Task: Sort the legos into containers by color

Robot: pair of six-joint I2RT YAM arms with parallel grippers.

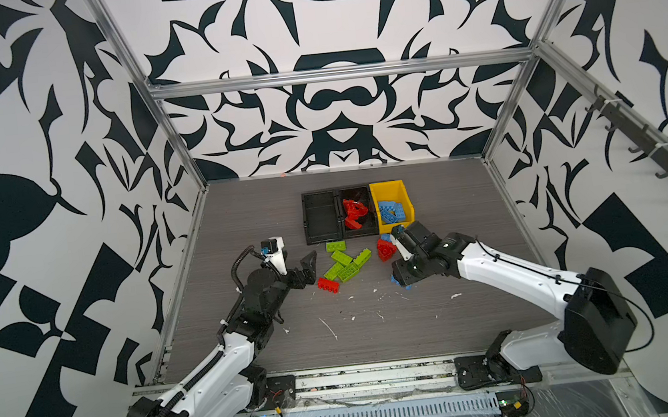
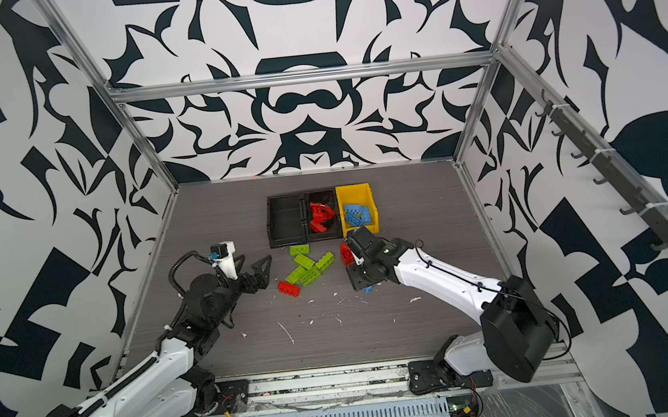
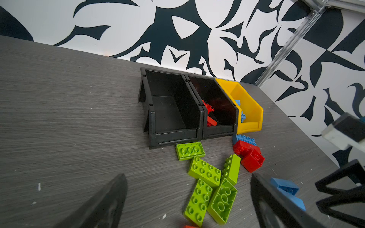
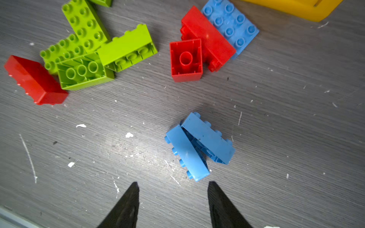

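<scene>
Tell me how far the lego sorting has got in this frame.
Done: red pieces lie in the middle black bin, blue bricks in the yellow bin. In hand: nothing; the right tool hangs open near two loose blue bricks, the left tool open by the green bricks. Left: five green, three red bricks, three blue on the table; the left black bin is empty.
</scene>
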